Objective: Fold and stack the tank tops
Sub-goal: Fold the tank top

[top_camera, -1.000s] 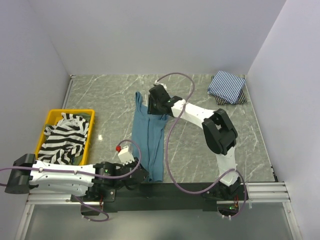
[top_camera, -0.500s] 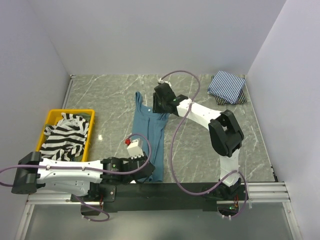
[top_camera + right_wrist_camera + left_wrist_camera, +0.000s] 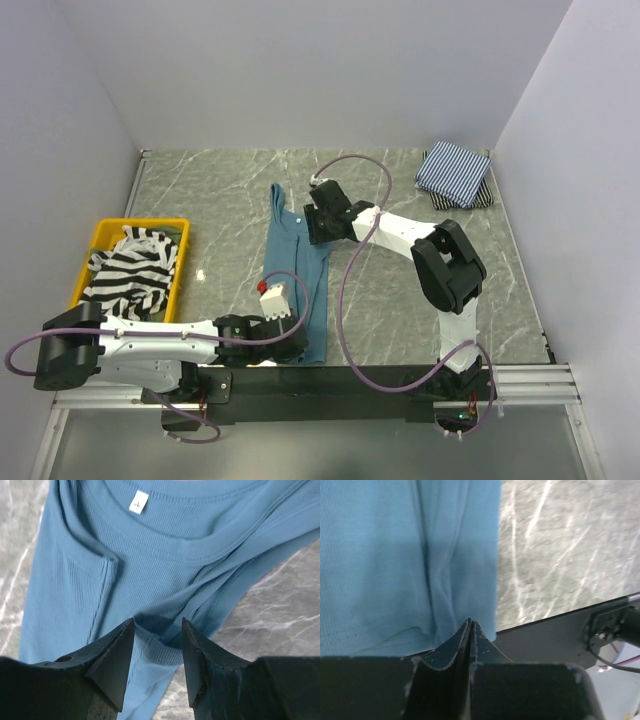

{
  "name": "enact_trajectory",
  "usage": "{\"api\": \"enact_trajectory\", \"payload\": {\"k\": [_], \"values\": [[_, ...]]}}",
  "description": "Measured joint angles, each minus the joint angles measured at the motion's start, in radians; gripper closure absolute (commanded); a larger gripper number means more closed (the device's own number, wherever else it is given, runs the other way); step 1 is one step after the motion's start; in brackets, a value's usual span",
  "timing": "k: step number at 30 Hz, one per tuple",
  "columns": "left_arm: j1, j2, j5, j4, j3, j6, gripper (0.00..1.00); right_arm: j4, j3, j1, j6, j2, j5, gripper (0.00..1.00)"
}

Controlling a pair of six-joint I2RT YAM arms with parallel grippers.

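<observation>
The left claw [image 3: 470,626] pinches the hem of the teal-blue tank top [image 3: 395,555], which lies ahead of it on the bench [image 3: 560,555]. The right claw [image 3: 157,635] stands spread, with the top's strap edge between its fingers.

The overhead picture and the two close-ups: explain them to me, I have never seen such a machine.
The overhead view shows two robot arms bolted at the near edge of a marble table. Each close-up comes from a camera on one wrist, looking past its own jaws. A blue top lies in the middle. The jaws of the left arm are shut, seemingly pinching its near hem; those of the right arm stand open over its neck end. A striped top sits in a yellow bin; a folded pinstriped top rests in the far right corner.
</observation>
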Motion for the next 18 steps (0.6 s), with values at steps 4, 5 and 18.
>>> {"api": "enact_trajectory", "payload": {"k": [4, 5, 18], "values": [[0.002, 0.0, 0.018, 0.003, -0.019, 0.0, 0.93, 0.007, -0.008, -0.004, -0.024, 0.0, -0.036, 0.53], [0.002, 0.0, 0.019, 0.005, -0.02, 0.0, 0.93, 0.012, -0.008, -0.005, -0.026, 0.0, -0.047, 0.54], [0.004, 0.0, 0.036, 0.03, -0.055, -0.01, 0.94, 0.051, -0.037, -0.039, -0.035, 0.0, -0.16, 0.86]]}}
